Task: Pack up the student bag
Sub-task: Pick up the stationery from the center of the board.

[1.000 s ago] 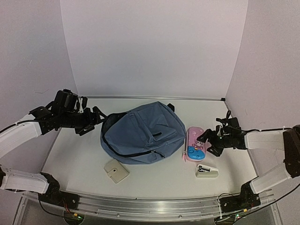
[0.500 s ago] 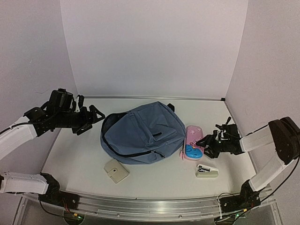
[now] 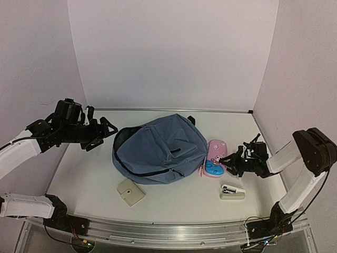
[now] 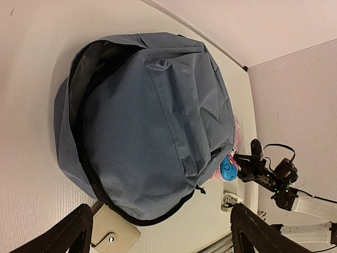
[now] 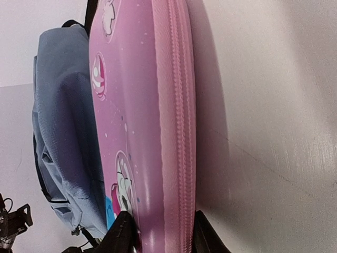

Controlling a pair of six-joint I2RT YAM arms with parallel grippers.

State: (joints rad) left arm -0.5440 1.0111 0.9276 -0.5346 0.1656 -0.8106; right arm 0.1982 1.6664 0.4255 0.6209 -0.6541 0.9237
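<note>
Lying at the middle of the white table (image 3: 84, 179), the soft slate-blue fabric backpack (image 3: 160, 150) is seen with its main zip open toward the left. The left gripper (image 3: 108, 132) is spread wide and empty, near that opening. The right gripper (image 3: 227, 161) is closed on the edge of the pink hard-shell zipped pencil case (image 3: 215, 152), just beside the backpack's right side.

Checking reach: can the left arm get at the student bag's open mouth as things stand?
Probably yes: the open left hand hovers beside the unzipped end of the student bag, nothing between.
</note>
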